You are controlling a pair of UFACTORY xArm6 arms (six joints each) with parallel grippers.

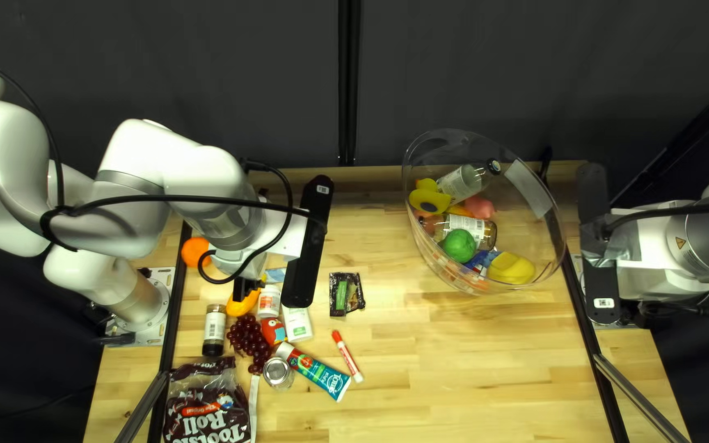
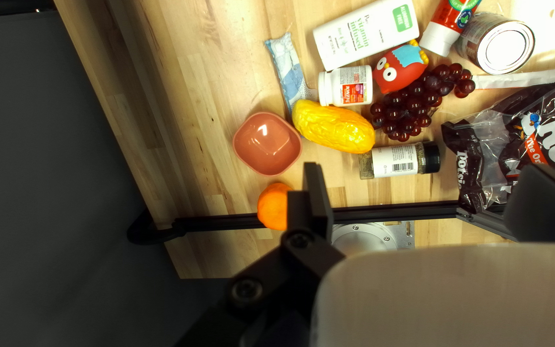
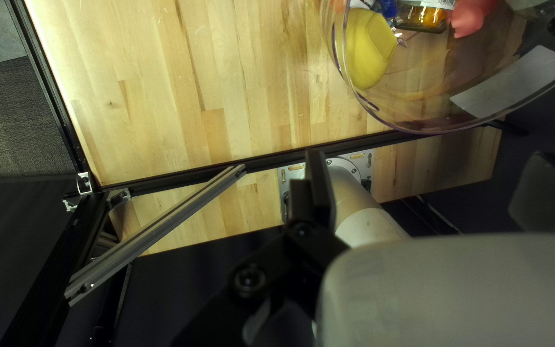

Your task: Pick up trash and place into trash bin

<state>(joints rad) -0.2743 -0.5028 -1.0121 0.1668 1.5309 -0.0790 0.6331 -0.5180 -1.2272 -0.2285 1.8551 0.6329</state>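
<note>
My left gripper (image 1: 246, 289) hangs over the cluttered left side in the top left view. In the left wrist view this gripper (image 2: 428, 202) is open and holds nothing. Ahead of it lie a brown candy bag (image 2: 528, 138), a blue-and-white packet (image 2: 285, 64) and a metal can (image 2: 505, 46). A dark printed wrapper (image 1: 345, 295) lies mid-table in the top left view, right of the left arm. The clear bin (image 1: 547, 234) contains bottles, a green ball and yellow items. My right gripper (image 1: 658, 309), partly hidden by its arm, is beyond the right edge; in its wrist view the gripper (image 3: 431, 189) is open and empty.
Near the left gripper are an orange (image 2: 272, 207), a pink bowl (image 2: 267, 144), a yellow object (image 2: 333, 126), a spice jar (image 2: 399, 160) and grapes (image 2: 412, 106). A toothpaste tube (image 1: 317, 371) and red marker (image 1: 347, 356) lie on the table. Black rails border both sides.
</note>
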